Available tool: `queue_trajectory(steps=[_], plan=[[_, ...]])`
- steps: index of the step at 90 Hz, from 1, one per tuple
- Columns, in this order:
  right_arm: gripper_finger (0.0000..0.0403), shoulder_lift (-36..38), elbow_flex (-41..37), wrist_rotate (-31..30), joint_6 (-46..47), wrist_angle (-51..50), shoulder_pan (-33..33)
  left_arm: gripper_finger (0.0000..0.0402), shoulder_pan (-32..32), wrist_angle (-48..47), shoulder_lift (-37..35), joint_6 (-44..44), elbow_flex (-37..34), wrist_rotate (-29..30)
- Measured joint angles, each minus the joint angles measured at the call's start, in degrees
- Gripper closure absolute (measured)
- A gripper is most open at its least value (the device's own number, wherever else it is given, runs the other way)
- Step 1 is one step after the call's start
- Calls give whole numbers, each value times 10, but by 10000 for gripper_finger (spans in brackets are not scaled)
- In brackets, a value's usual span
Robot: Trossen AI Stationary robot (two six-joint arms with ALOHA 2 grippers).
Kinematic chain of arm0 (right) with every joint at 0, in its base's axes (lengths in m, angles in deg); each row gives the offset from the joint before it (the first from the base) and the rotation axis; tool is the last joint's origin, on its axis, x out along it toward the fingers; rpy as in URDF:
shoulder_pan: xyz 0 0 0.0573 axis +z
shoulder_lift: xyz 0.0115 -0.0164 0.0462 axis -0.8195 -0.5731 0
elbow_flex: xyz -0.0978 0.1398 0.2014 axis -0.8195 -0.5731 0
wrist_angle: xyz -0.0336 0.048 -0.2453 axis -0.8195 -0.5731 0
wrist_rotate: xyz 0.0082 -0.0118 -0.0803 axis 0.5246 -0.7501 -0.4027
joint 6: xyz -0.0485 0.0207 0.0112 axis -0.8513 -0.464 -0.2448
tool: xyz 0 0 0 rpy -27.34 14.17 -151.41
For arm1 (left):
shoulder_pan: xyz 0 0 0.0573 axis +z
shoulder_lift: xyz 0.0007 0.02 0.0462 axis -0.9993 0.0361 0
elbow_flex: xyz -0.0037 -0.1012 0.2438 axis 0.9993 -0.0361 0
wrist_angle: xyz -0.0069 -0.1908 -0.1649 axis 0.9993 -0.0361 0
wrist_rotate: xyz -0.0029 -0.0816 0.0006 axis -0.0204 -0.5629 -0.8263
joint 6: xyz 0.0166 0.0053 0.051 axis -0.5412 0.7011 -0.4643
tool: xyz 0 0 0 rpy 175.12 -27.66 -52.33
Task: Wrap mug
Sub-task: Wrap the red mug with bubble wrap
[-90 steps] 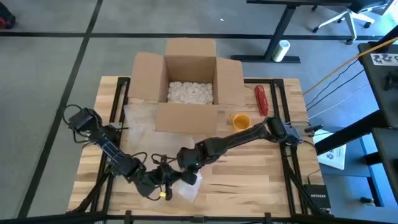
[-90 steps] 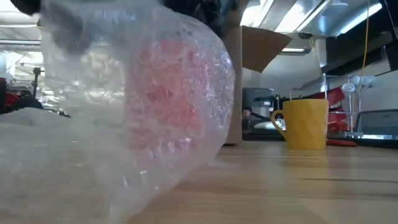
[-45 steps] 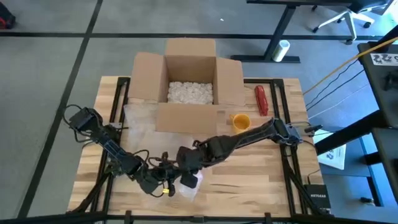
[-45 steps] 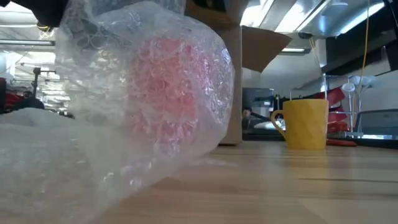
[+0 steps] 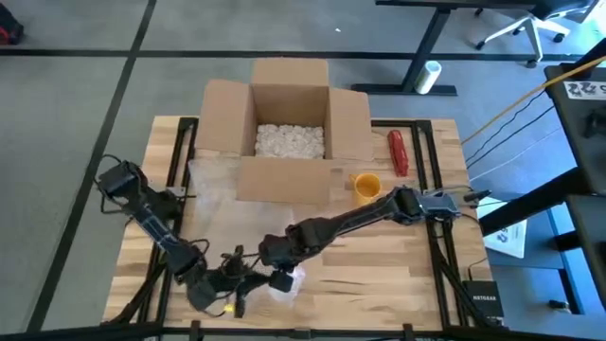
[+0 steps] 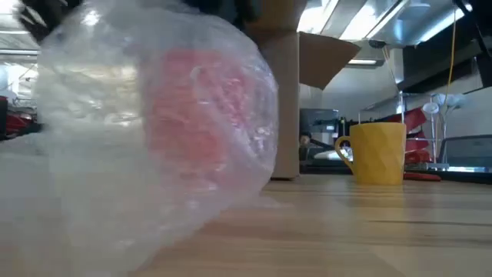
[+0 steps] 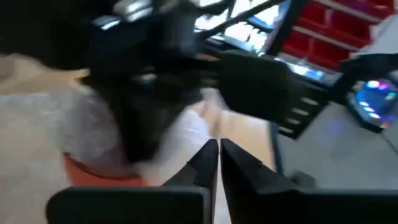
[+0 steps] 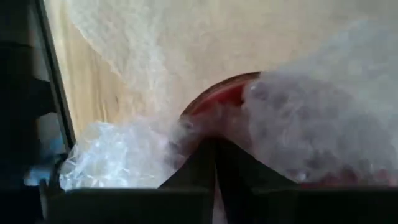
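High view: the left tool [image 5: 220, 296] has dropped back toward the table's near edge since the earlier frame, and the right tool [image 5: 276, 268] has followed it, just beside the bubble wrap [image 5: 289, 282]. Low view: the wrapped red mug [image 6: 201, 131] sits lower and blurred; the yellow mug [image 6: 378, 152] is unmoved beside the cardboard box [image 6: 296, 92]. Left wrist view: its fingers [image 7: 200, 165] are pressed together, empty. Right wrist view: fingers [image 8: 202, 163] closed, pinching wrap at the red mug's rim.
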Motion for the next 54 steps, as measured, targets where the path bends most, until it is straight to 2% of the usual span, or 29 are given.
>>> queue_trajectory(steps=[15,34,46,54], plan=[[403,-16,0,4,0,-10,-6,402,-31,-32,13,86,0,15],[403,-22,7,-12,15,-18,-10,402,-20,-35,56,149,0,4],[403,-23,21,-28,15,-16,-10,402,-5,-29,68,150,0,4],[403,-23,21,-33,16,-15,-10,402,4,-7,68,115,0,5]])
